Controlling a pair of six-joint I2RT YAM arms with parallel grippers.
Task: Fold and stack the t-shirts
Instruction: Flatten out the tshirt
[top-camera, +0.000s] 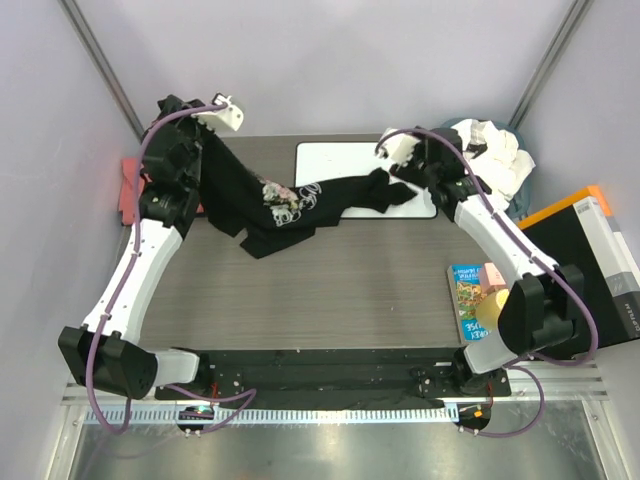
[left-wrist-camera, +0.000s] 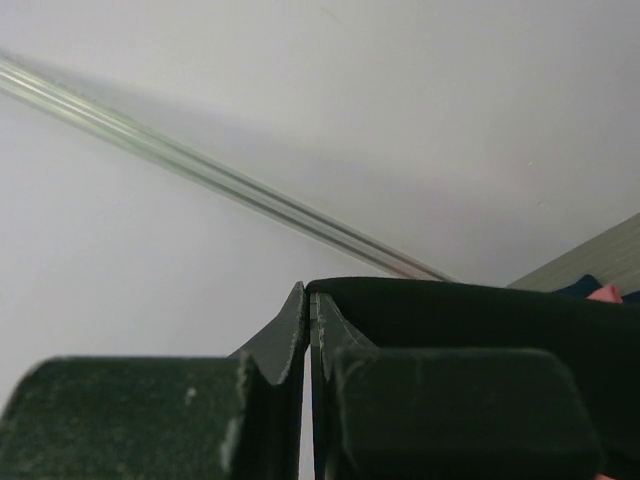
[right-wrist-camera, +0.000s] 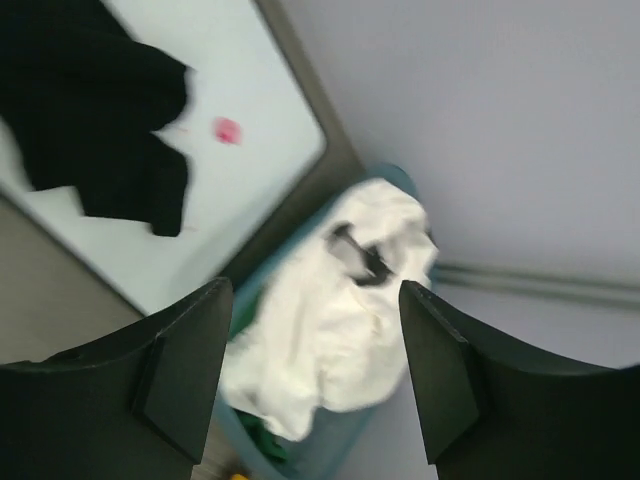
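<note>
Little is judged done: the black rose-printed cloth t-shirt (top-camera: 255, 215) is held unfolded by the clenched left fingers (left-wrist-camera: 130, 420), trailing onto the flat white black-rimmed board (top-camera: 330, 160), while the right fingers (right-wrist-camera: 185, 375) are spread empty and the crumpled white t-shirts (top-camera: 495, 155), apparently binned, await folding.

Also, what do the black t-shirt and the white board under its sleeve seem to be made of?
Black t-shirt: soft matte cloth, probably cotton knit; it drapes and creases where the left claw holds it. White board: stiff, smooth sheet, perhaps plastic; it lies flat, with a dark rim.
</note>
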